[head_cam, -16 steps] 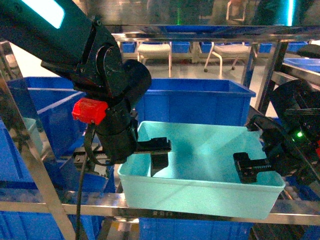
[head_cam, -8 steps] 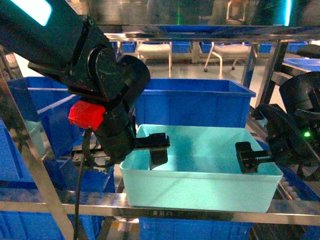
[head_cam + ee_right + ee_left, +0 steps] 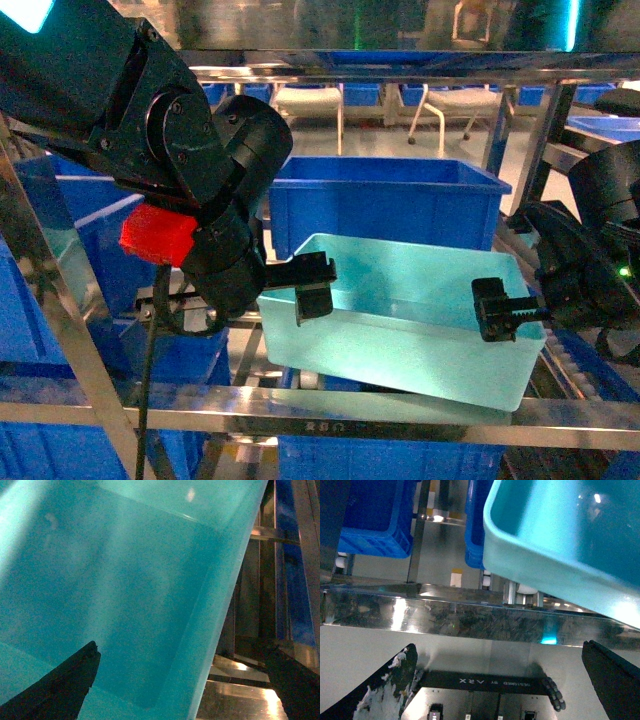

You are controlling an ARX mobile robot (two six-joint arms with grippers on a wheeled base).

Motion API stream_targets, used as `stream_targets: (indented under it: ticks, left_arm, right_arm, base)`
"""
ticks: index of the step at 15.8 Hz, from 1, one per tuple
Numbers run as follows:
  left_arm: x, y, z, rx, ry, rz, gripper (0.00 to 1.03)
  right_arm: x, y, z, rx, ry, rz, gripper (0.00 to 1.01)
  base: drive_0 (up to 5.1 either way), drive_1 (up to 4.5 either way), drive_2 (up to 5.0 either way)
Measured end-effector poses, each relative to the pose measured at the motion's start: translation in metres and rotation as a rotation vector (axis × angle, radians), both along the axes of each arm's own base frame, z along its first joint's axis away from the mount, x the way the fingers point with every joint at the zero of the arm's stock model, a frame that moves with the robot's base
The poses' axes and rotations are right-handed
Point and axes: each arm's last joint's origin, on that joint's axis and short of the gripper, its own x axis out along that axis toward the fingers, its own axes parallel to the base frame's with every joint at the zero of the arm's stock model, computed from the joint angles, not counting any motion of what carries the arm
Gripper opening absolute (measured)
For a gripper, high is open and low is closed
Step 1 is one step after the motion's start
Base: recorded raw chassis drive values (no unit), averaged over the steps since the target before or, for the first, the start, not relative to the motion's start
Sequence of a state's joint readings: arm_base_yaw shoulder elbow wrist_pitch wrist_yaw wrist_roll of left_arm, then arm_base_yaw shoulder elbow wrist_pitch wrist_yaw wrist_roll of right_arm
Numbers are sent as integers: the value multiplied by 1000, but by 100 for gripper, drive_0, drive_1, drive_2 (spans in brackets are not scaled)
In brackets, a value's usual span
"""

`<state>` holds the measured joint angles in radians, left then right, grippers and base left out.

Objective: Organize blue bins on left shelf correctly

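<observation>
A pale turquoise blue bin (image 3: pixel 400 330) sits askew at the left shelf's front rail (image 3: pixel 330 415), its left end farther back than its right. My left gripper (image 3: pixel 313 288) is at the bin's left rim. In the left wrist view it (image 3: pixel 499 647) is open, fingers wide apart, with the bin (image 3: pixel 560 540) above and right of them and the steel rail (image 3: pixel 445 615) in front. My right gripper (image 3: pixel 497 308) is at the right rim. In the right wrist view it (image 3: pixel 182 650) is open, straddling the bin's wall (image 3: pixel 215 620) without pinching it.
A dark blue crate (image 3: pixel 390 205) stands right behind the bin and another (image 3: pixel 90 220) to the left, with more below the rail. A slanted steel post (image 3: pixel 60 330) crosses the left foreground. Roller tracks and rails (image 3: pixel 245 700) run under the bin's right end.
The bin went from square with the rail to askew, its left end turned back, and slid back and right. My left arm rose, its finger now at the left rim. The right gripper moved slightly.
</observation>
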<state>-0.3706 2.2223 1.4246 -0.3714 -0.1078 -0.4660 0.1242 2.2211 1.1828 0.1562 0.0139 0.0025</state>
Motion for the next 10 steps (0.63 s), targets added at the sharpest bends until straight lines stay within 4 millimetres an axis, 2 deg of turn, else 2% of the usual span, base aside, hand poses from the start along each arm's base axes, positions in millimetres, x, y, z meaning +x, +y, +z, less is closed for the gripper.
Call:
stream_targets:
  ticks: [8, 9, 10]
  left_arm:
    - [-2, -2, 1, 6, 26, -33, 98]
    - [-1, -4, 1, -6, 2, -33, 98]
    - [-4, -7, 7, -41, -103, -15, 98]
  right_arm:
    - [-2, -1, 3, 9, 40, -19, 98]
    - [-1, -1, 4, 14, 7, -17, 98]
    - [-3, 0, 8, 41, -75, 9, 98]
  base:
    - [0, 0, 0]
    - [0, 0, 0]
    - [0, 0, 0]
